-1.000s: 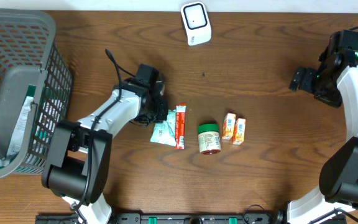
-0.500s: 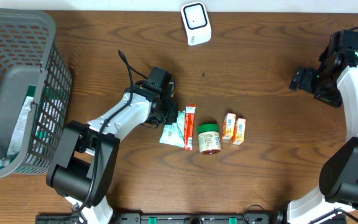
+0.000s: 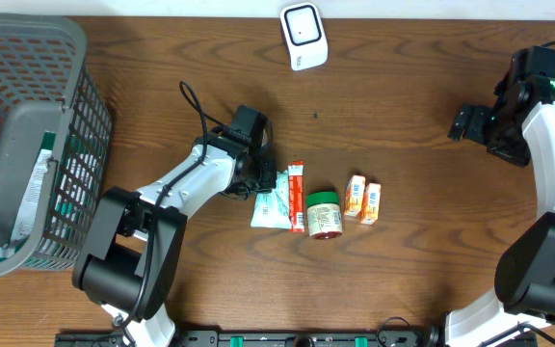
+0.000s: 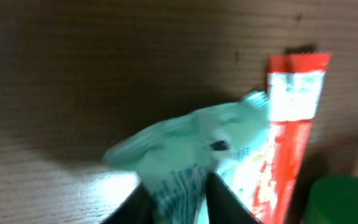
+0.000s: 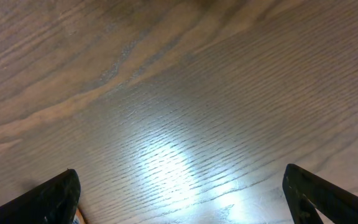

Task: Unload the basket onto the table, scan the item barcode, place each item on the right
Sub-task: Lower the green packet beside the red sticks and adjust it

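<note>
A crumpled green-and-white packet (image 3: 271, 206) lies on the table against a red stick sachet (image 3: 297, 196). My left gripper (image 3: 263, 181) is low over the packet's left end. In the left wrist view the packet (image 4: 191, 149) fills the gap between my parted dark fingers, gripper (image 4: 178, 186), with the red sachet (image 4: 288, 124) just right of it. The white scanner (image 3: 303, 36) lies at the far edge of the table. My right gripper (image 3: 465, 123) hangs open at the right, over bare wood in its wrist view (image 5: 182, 186).
A green-lidded jar (image 3: 323, 214) lies right of the red sachet, and two small orange boxes (image 3: 362, 200) lie beyond it. A grey mesh basket (image 3: 27, 58) holding packaged goods stands at the left edge.
The left gripper carried the green packet rightward, and the red sachet shifted right toward the jar. Since then its jaws have spread apart around the packet. The right arm stayed still.
</note>
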Robot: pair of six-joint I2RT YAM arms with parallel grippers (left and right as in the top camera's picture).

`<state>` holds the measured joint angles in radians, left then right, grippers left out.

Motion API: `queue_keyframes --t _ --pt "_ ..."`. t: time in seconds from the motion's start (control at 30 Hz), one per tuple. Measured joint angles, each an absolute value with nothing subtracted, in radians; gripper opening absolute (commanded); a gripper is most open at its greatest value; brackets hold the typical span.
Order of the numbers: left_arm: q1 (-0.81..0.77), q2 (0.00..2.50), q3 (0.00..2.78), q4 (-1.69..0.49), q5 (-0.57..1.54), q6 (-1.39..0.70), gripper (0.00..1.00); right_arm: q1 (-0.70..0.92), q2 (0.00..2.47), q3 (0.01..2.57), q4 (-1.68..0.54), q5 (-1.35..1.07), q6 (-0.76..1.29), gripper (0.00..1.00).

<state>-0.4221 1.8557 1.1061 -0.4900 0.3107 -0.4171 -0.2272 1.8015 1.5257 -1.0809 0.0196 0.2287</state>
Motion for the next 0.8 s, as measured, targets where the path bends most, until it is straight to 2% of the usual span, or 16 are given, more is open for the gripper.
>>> queue_keyframes --t 0.07,0.17,0.33,0.5,0.6,0.67,0.8 --pt "-0.422 1.858 1.105 -0.491 0.310 -0.416 0.59 -0.227 1.802 1.526 -1.081 0.020 0.229 0.99" --pt "-0.422 1.859 1.105 -0.511 0.308 -0.422 0.63 -0.227 1.802 1.526 -1.081 0.020 0.229 0.99" --pt "-0.418 1.851 1.121 -0.592 0.265 -0.418 0.68 -0.227 1.802 1.526 -1.081 0.020 0.229 0.99" --pt "-0.403 1.764 1.172 -0.601 0.225 -0.411 0.67 -0.227 1.802 1.526 -1.081 0.020 0.229 0.99" --pt "-0.402 1.698 1.190 -0.604 0.216 -0.405 0.24 -0.227 1.802 1.526 -1.081 0.020 0.229 0.99" --pt "-0.402 1.680 1.194 -0.608 0.211 -0.404 0.12 -0.227 1.802 1.526 -1.081 0.020 0.229 0.99" --pt "-0.405 1.704 1.191 -0.623 0.205 -0.395 0.10 -0.227 1.802 1.526 -1.081 0.020 0.229 0.99"
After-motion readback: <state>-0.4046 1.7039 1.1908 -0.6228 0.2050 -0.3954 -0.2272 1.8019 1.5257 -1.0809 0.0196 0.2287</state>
